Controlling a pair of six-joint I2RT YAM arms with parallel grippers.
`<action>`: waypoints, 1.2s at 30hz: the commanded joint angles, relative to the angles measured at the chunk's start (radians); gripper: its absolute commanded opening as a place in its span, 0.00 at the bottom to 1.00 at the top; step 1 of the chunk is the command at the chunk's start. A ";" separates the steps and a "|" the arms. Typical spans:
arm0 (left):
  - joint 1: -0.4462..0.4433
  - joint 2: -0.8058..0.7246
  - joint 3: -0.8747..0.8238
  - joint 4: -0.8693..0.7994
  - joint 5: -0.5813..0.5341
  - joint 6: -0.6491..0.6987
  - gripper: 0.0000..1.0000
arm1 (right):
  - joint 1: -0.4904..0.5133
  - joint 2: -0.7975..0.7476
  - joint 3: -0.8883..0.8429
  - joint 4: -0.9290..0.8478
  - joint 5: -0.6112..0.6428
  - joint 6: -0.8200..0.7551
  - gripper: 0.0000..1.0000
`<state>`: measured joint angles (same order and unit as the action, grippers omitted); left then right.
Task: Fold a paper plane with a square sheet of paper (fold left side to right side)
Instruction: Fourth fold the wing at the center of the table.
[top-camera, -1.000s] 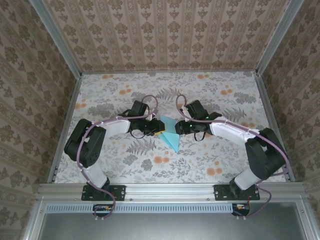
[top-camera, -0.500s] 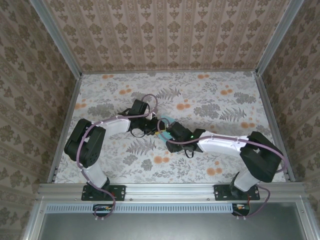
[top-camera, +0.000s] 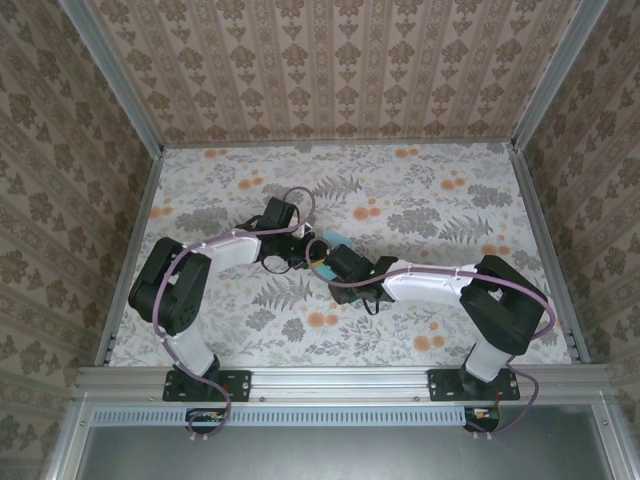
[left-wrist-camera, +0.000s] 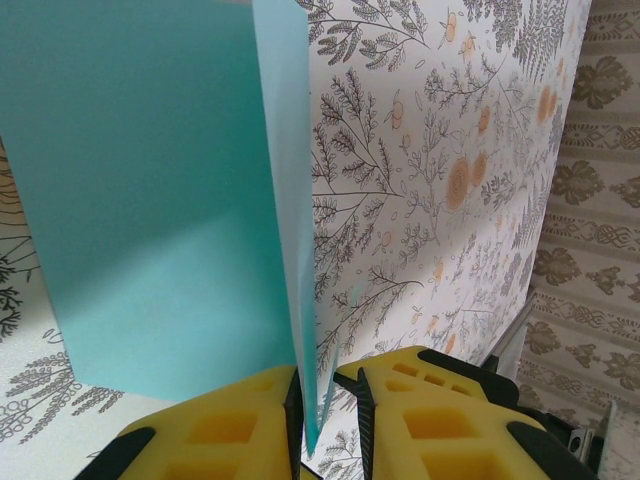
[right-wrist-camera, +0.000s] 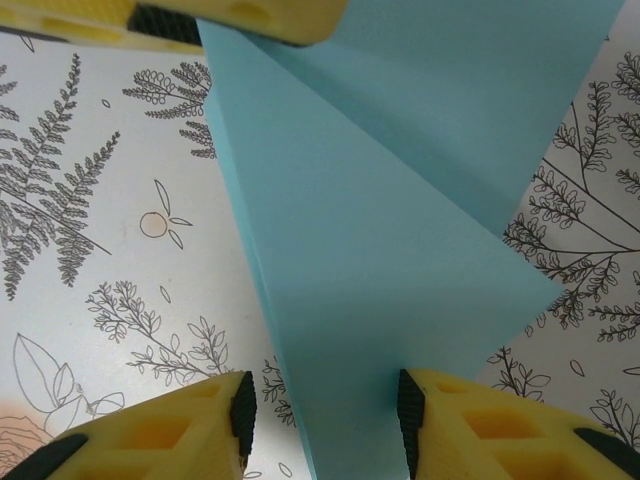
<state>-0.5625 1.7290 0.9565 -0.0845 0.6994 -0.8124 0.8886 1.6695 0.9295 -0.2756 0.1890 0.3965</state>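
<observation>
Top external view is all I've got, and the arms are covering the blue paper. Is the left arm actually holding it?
Observer: Yes. In the left wrist view the left gripper is shut on the paper, with one edge pinched between its yellow fingers.
Operator: And the right one?
Observer: The right gripper is open. Its fingers sit on either side of the paper's narrow end, and they are not clamped on it.
Operator: Is the sheet flat?
Observer: No. The right wrist view shows a diagonal fold, with one layer lying over another.
</observation>
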 joint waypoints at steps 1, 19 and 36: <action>-0.005 0.003 0.032 -0.035 -0.005 -0.011 0.24 | 0.006 0.019 0.029 -0.003 0.035 0.015 0.41; 0.063 -0.146 -0.030 -0.117 -0.047 0.061 0.52 | -0.045 -0.010 -0.029 0.074 -0.149 0.083 0.04; -0.017 0.040 0.010 -0.008 0.002 0.013 0.34 | -0.177 -0.030 -0.138 0.248 -0.468 0.165 0.03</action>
<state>-0.5739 1.7489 0.9298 -0.1181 0.6838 -0.7864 0.7227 1.6680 0.8108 -0.0696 -0.2092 0.5320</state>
